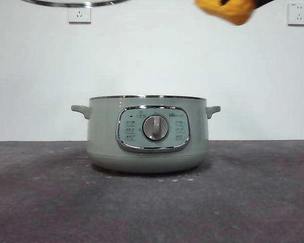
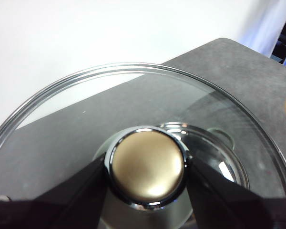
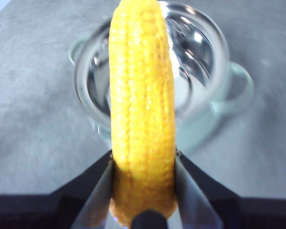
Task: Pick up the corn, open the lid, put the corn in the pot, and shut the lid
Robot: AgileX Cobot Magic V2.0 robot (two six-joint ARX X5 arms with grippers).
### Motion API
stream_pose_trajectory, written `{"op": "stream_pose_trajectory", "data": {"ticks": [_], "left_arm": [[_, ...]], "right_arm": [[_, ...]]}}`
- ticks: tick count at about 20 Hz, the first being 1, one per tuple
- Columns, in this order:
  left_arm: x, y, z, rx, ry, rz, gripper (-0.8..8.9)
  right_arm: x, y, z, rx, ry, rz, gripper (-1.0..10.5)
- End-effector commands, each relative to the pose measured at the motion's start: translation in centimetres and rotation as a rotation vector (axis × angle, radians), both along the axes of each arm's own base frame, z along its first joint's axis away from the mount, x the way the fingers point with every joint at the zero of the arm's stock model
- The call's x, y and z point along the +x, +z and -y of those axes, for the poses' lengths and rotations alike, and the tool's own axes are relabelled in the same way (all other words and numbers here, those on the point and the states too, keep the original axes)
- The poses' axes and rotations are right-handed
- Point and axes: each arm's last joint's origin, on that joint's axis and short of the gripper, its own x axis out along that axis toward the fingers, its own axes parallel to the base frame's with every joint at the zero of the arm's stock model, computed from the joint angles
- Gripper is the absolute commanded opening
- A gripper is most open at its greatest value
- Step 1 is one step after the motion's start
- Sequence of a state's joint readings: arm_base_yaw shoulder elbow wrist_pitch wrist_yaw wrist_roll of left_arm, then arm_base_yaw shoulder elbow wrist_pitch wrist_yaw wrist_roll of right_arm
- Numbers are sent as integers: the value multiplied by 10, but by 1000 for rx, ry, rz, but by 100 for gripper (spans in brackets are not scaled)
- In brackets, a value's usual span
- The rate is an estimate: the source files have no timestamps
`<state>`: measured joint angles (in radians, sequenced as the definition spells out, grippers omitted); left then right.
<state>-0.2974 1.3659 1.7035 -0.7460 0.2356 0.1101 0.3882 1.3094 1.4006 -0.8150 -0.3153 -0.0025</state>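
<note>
The sage-green pot [image 1: 148,134] stands open in the middle of the table, its dial facing the front camera. My left gripper [image 2: 148,169] is shut on the knob [image 2: 147,164] of the glass lid [image 2: 62,119] and holds it high above the pot's left side; only the lid's chrome rim [image 1: 73,3] shows at the top of the front view. My right gripper [image 3: 144,191] is shut on the yellow corn [image 3: 142,105], held high above the open pot [image 3: 200,81]. The corn's end [image 1: 232,8] shows at the top right of the front view.
The pot stands on a dark grey table [image 1: 40,202] in front of a white wall with two sockets [image 1: 79,14]. The pot's steel inside [image 3: 195,52] shows under the corn.
</note>
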Motion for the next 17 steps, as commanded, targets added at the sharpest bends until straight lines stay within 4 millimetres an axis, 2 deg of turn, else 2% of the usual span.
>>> {"op": "stream_pose_trajectory", "data": {"ticks": [1,4,9,14,17], "left_arm": [[-15,10,-9,0,1,44,-8],[-37,7,-18,-2,-8,44,-8],[-82,-5,-39,-8,39,71,-8],[-120,-6,-51,-10,66,97,-8],[-134,-3,-54,-16,66,123,-8]], "right_arm": [[30,4,-26,-20,54,8,-13],[69,-2,-60,-78,81,-23,-13],[121,-37,-107,-216,123,-100,-13],[156,-84,-133,-292,123,-173,-13],[166,-116,-142,-346,124,-220,-13]]}}
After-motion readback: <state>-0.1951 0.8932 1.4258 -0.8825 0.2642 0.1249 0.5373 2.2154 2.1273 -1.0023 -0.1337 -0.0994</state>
